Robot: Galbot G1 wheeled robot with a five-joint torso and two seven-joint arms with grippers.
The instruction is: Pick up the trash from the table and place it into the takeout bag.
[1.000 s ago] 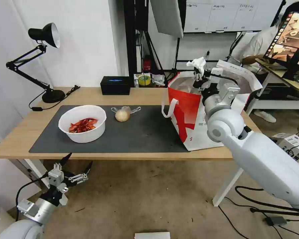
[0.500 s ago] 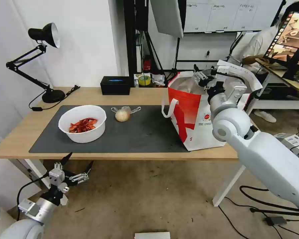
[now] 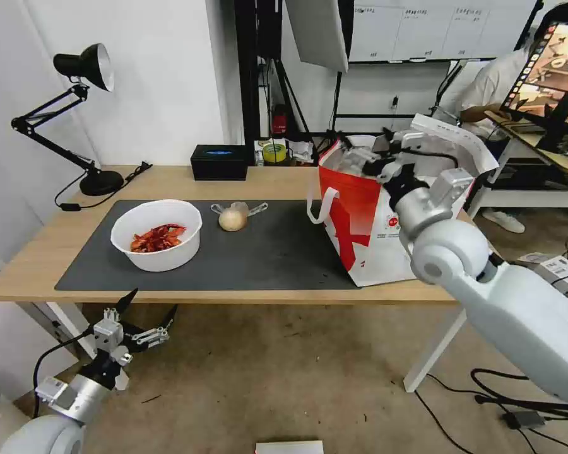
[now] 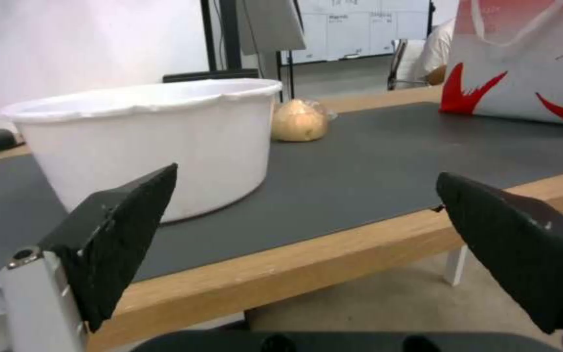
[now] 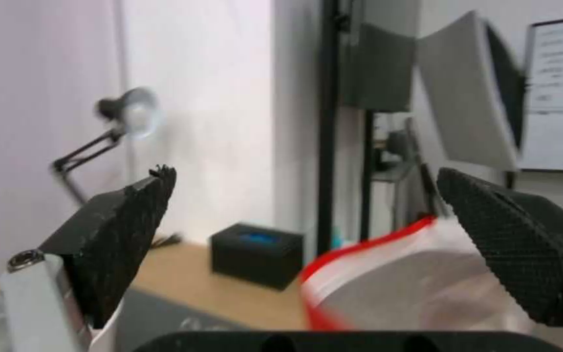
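The right arm reaches forward and up from the lower right of the head view, its white upper link and round elbow joint in front of the large boxy white-and-red fabric takeout bag with silver foil lining (image 3: 360, 214). The wrist bends toward the robot's left, so the right tool (image 3: 360, 157) sits at the bag's open mouth, over the near rim. Its black fingers (image 5: 122, 234) are spread wide with nothing between them; the right wrist view looks past them to the red rim and foil lining of the bag below, and across the table to the black tissue box (image 3: 219, 162) and the black desk lamp (image 3: 85, 66).

The left arm is low at the lower left, below the front edge of the long light-wood table on white legs (image 3: 246, 295). The left tool (image 3: 144, 315) points up and forward toward that edge, released, its two black fingers (image 4: 115, 234) splayed apart and empty.

On the large dark grey mat (image 3: 278, 252) stands the white round bowl of red crayfish shells (image 3: 157, 234), toward the robot's left. Just beyond and to its right lies the clear bag with a yellowish lump (image 3: 233, 218), apart from the bowl. The takeout bag stands upright at the mat's right end, a white loop handle (image 3: 320, 205) hanging down its red side.
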